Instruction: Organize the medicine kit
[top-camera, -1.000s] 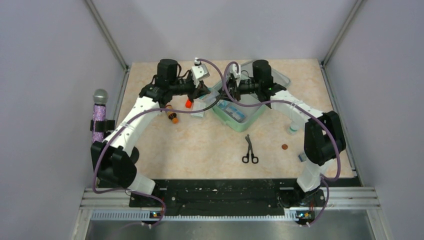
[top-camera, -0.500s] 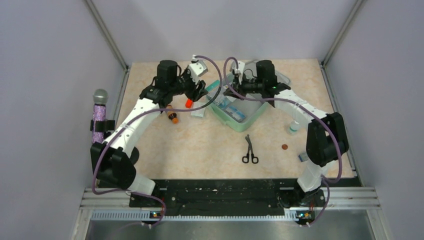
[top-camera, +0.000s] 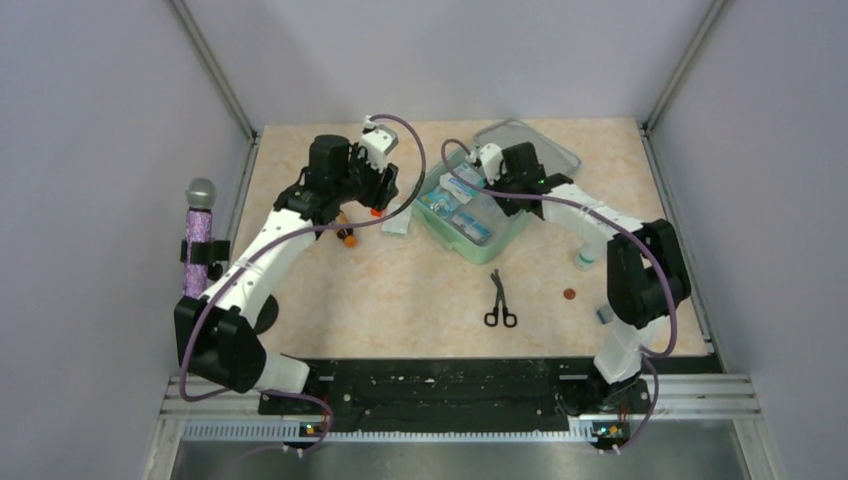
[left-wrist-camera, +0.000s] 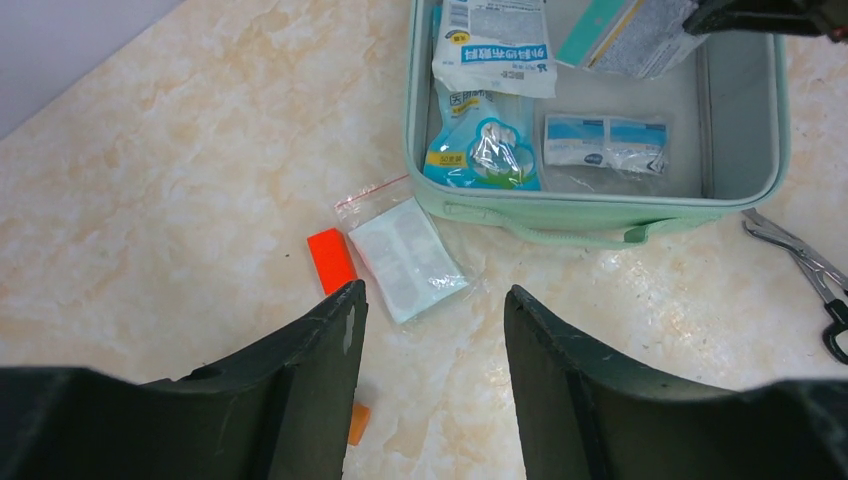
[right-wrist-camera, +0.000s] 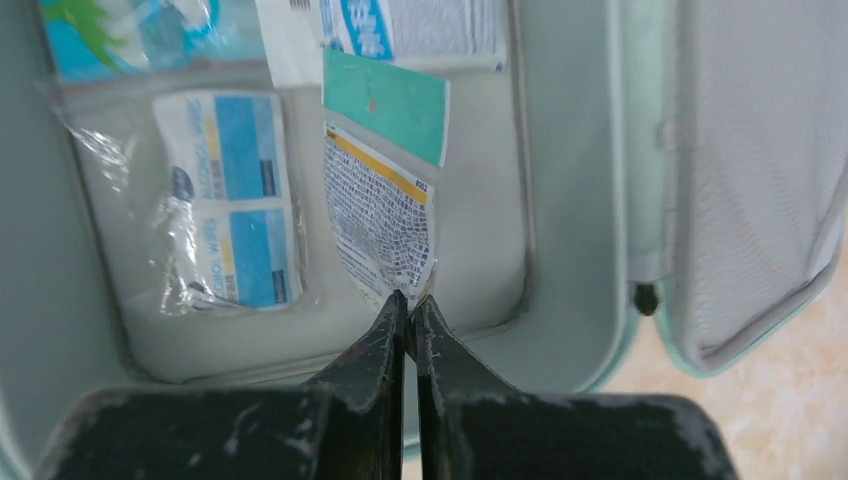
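Black scissors (top-camera: 501, 300), brown coin (top-camera: 569, 294) lie nearest, on beige marbled table (top-camera: 400, 290). Further back, pale mint-green square plastic medicine kit (top-camera: 478, 248) sits centre-right, hinged lid (top-camera: 540, 140) open behind it, packets inside. Left gripper (left-wrist-camera: 432, 300): fingers apart, empty, above clear zip bag of white pads (left-wrist-camera: 407, 257) and orange block (left-wrist-camera: 331, 258), both just left of kit. Right gripper (right-wrist-camera: 409, 300): fingers together, pinching lower edge of grey-patterned, teal-ended sachet (right-wrist-camera: 385, 190) inside kit.
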